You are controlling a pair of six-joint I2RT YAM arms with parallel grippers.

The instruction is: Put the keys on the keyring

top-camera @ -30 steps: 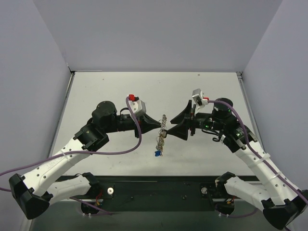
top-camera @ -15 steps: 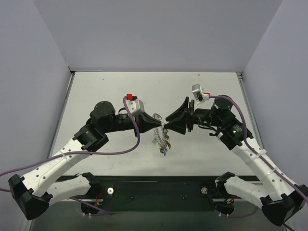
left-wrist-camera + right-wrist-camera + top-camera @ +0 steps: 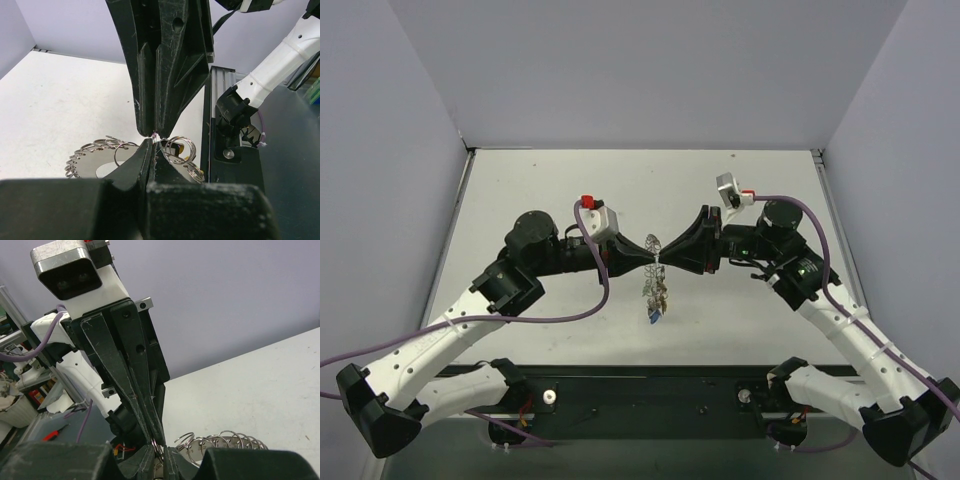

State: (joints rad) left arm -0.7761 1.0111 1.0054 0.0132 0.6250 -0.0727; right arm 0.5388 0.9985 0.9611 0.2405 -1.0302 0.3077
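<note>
My two grippers meet tip to tip above the middle of the table. The left gripper [image 3: 652, 257] is shut on the thin wire of the keyring [image 3: 657, 283], which hangs below the tips. The right gripper [image 3: 664, 260] faces it with jaws closing on the same wire. In the left wrist view the left gripper [image 3: 152, 143] pinches the wire, and the silvery bumpy keyring [image 3: 92, 157] spreads to the left. Small rings and a yellow-and-black key [image 3: 176, 148] hang right of the fingers. A blue key head [image 3: 653, 318] dangles lowest. The right gripper [image 3: 161, 454] shows the wire between its tips beside the keyring [image 3: 227, 442].
The white table [image 3: 550, 190] is walled by grey panels at the back and both sides. A black rail [image 3: 650, 395] with the arm bases runs along the near edge. Purple cables loop off both arms.
The right gripper's jaws are closing from partly open onto the ring wire. The right arm shifted so the tips meet. The hanging keyring swung left, then settled below the tips.
</note>
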